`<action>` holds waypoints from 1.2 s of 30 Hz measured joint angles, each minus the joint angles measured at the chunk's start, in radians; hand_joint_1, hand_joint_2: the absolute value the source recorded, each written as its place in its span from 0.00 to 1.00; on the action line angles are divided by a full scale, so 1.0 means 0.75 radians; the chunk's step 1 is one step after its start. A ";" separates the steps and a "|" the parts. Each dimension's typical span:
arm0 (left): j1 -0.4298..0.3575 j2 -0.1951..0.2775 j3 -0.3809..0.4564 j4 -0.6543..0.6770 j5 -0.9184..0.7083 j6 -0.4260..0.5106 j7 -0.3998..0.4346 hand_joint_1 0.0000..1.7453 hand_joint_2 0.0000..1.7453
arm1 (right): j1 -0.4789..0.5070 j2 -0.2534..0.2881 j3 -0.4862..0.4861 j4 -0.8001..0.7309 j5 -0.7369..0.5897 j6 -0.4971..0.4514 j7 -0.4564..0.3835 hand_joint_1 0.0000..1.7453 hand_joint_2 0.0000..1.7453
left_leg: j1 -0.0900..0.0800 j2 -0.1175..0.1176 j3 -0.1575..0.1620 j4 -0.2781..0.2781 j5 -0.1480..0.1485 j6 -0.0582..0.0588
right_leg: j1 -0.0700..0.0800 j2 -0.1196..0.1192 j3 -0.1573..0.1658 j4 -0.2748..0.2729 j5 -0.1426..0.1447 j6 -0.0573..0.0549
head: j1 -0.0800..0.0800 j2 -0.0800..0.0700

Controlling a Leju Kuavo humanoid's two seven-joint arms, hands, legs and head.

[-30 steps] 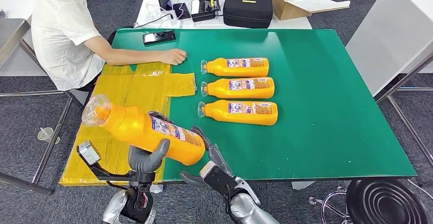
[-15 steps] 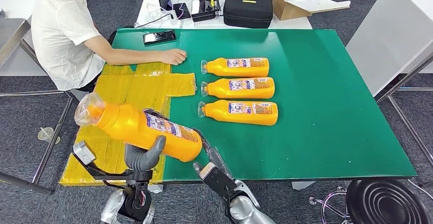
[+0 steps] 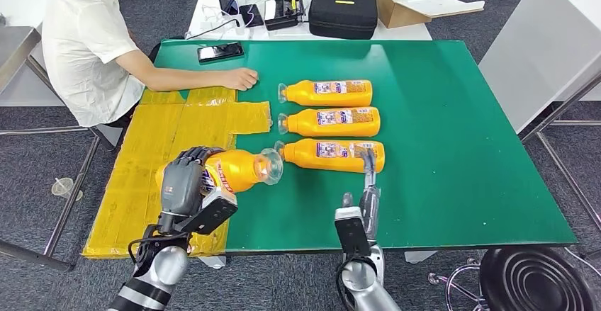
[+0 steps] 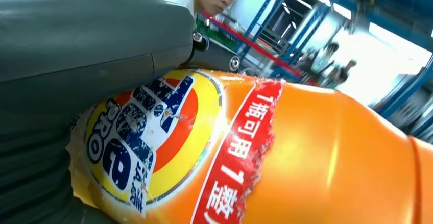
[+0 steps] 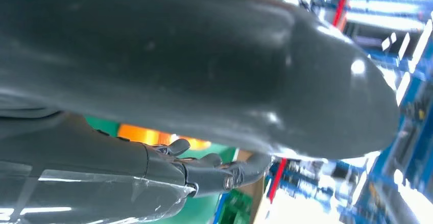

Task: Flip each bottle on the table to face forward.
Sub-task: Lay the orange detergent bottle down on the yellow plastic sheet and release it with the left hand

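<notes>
The left hand [image 3: 183, 180] grips an orange bottle [image 3: 241, 170] over the counter's [image 3: 439, 112] near left, its label showing "PRO" and Chinese characters. Three more bottles [image 3: 333, 123] lie mid-counter, and the right hand [image 3: 368, 183], fingers straight and holding nothing, hovers near the nearest.

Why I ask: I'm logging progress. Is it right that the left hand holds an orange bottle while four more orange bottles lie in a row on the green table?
Not quite: the head view shows three bottles lying on the green table, not four. The left hand does hold an orange bottle.
</notes>
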State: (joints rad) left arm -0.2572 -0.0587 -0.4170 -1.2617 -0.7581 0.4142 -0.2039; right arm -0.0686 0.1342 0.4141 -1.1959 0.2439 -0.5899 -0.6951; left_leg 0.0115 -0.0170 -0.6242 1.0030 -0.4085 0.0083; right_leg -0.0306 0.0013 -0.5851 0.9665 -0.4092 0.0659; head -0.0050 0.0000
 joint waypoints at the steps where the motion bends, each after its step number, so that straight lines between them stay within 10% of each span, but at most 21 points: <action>1: -0.020 0.018 0.004 0.034 -0.049 -0.019 0.023 1.00 1.00 | 0.012 0.004 -0.026 -0.030 -0.004 0.004 -0.001 0.00 0.00 | 0.000 0.000 0.000 0.000 0.000 0.000 | 0.000 0.000 0.000 0.000 0.000 0.000 | 0.000 0.000; 22: -0.250 0.149 0.062 0.457 -0.161 -0.296 0.131 0.99 1.00 | 0.081 0.030 -0.155 -0.153 -0.069 0.088 -0.001 0.00 0.00 | 0.000 0.000 -0.001 0.000 0.001 -0.001 | 0.000 0.000 0.000 0.001 0.000 0.000 | 0.000 0.000; 23: -0.273 0.150 0.065 0.495 -0.160 -0.309 0.133 0.92 1.00 | 0.081 0.032 -0.156 -0.150 -0.070 0.094 -0.001 0.00 0.00 | 0.001 0.000 -0.001 0.000 0.001 -0.001 | 0.000 0.000 0.000 0.001 0.000 0.000 | 0.000 0.000; 27: -0.372 0.158 0.077 0.637 -0.136 -0.403 0.116 0.09 1.00 | 0.071 0.042 -0.156 -0.134 -0.079 0.100 -0.001 0.00 0.00 | 0.000 -0.001 0.000 0.000 0.001 -0.001 | 0.000 0.000 0.002 0.002 0.000 0.000 | 0.000 0.000; 36: -0.466 0.185 0.075 0.805 -0.114 -0.603 0.033 0.00 1.00 | 0.049 0.044 -0.155 -0.101 -0.105 0.100 -0.001 0.00 0.00 | 0.000 -0.002 0.002 0.000 0.002 -0.002 | 0.000 0.000 0.003 0.003 0.000 0.000 | 0.000 0.000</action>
State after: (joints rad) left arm -0.6071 0.0800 -0.3605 -0.6579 -0.8433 -0.0383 -0.1789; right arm -0.0319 0.1671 0.2976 -1.2716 0.1650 -0.5146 -0.6962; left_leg 0.0118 -0.0185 -0.6224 1.0028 -0.4074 0.0071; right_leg -0.0305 0.0010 -0.5826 0.9685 -0.4094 0.0658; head -0.0050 0.0000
